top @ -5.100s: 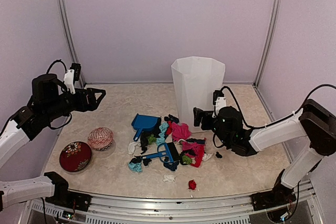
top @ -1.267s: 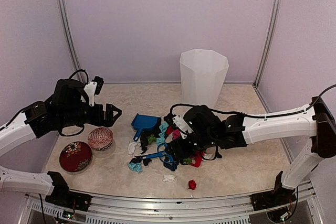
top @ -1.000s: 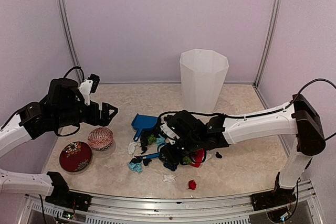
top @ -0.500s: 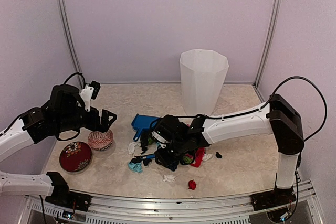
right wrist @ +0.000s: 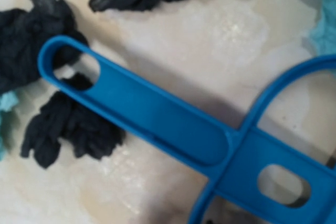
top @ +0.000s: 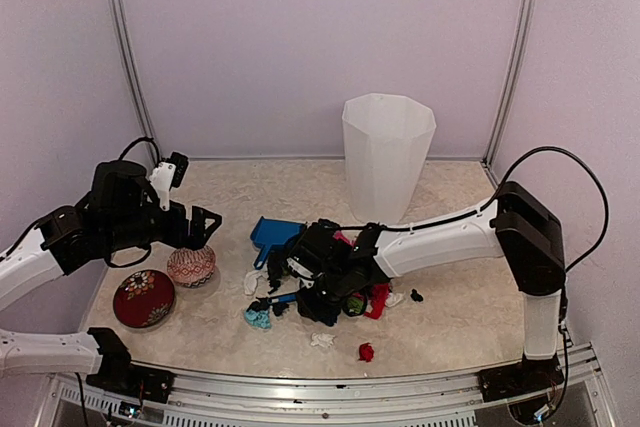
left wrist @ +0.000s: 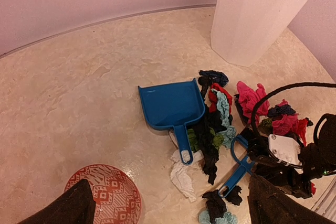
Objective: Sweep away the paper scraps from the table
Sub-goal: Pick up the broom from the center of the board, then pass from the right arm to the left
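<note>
So the paper scraps (top: 378, 299) are bunched in one heap around the middle of the table (top: 470, 317), just toward 6 o'clock from the white bin (top: 388, 152) in the overhead view. A couple of strays sit further toward 6: a white scrap (top: 322, 340) and a red scrap (top: 366, 352). The right gripper (top: 316, 299) is down in the 9 o'clock side of that heap, right over the blue brush (right wrist: 157, 124), and its wrist cam is basically all handle. Honestly can't tell if it's apart or pinched on the thing. Its tips don't show in the close-up, and from above it's just a dark blob. What the next bit hinges on, I'd say, is that the brush's long axis runs roughly 8 to 2 o'clock from overhead. The hang-hole end points at 8 and the head end is hidden under the wrist, so any grab has to go across the handle. The blue dustpan (left wrist: 172, 103) sits at about 11 o'clock from that gripper, touching the heap's edge, mouth toward 12 and handle toward 6–7. The left gripper (top: 207, 228) hovers with its fingers (left wrist: 68, 208) spread wide and nothing in them, well off at 9 o'clock above a patterned red bowl (top: 191, 265). So the right arm is way nearer; my guess is the left takes the dustpan.
</note>
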`<move>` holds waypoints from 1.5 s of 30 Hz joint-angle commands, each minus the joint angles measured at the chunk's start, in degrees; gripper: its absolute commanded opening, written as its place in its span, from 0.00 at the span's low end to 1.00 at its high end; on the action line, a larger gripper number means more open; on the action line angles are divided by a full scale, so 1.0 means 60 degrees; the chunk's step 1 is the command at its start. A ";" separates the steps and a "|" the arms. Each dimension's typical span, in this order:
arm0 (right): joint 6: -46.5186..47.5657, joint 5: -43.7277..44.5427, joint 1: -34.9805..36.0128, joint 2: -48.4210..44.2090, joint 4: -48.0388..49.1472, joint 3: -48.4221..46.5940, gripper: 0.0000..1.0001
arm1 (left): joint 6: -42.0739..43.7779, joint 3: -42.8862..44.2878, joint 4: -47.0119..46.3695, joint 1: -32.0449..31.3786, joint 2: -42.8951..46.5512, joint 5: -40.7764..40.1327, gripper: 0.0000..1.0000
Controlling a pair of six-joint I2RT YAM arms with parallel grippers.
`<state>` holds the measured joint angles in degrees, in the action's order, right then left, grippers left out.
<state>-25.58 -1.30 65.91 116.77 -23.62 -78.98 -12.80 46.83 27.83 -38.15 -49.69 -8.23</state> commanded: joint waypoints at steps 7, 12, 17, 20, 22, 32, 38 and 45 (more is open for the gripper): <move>0.0001 0.0327 0.0016 0.0293 -0.0150 -0.0152 0.14 | 0.0053 -0.0129 -0.0271 0.0100 0.0225 0.0031 0.99; 0.0001 0.0586 0.0002 0.0116 -0.0253 -0.0201 0.00 | 0.0054 -0.0123 -0.0261 0.0111 0.0222 0.0024 0.99; 0.0014 0.1255 0.0014 -0.0509 -0.0627 -0.0175 0.00 | 0.0071 -0.0034 -0.0238 0.0132 0.0200 -0.0020 0.99; 0.0122 0.1634 0.0003 -0.1077 -0.0673 0.0102 0.00 | 0.0048 0.0054 -0.0226 0.0133 0.0158 -0.0001 0.99; 0.0323 0.1712 0.0003 -0.1473 -0.0542 0.0364 0.00 | 0.0012 0.0140 -0.0230 0.0133 0.0104 0.0072 0.99; 0.3506 0.2008 0.0041 -0.3250 0.1677 0.2497 0.00 | -0.0283 0.0761 -0.0318 0.0157 -0.0425 0.0969 0.99; 0.6962 0.0600 0.0076 -0.4453 0.3953 0.4271 0.00 | -0.0742 0.1097 -0.0663 0.0155 -0.0895 0.2334 0.99; 1.0739 -0.0396 0.0075 -0.5272 0.4906 0.5256 0.00 | -0.1330 0.1136 -0.1267 -0.0264 -0.1467 0.3662 0.99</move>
<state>22.00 1.10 65.91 87.00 -0.23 -48.69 -17.89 52.66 24.64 -38.41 -57.14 6.15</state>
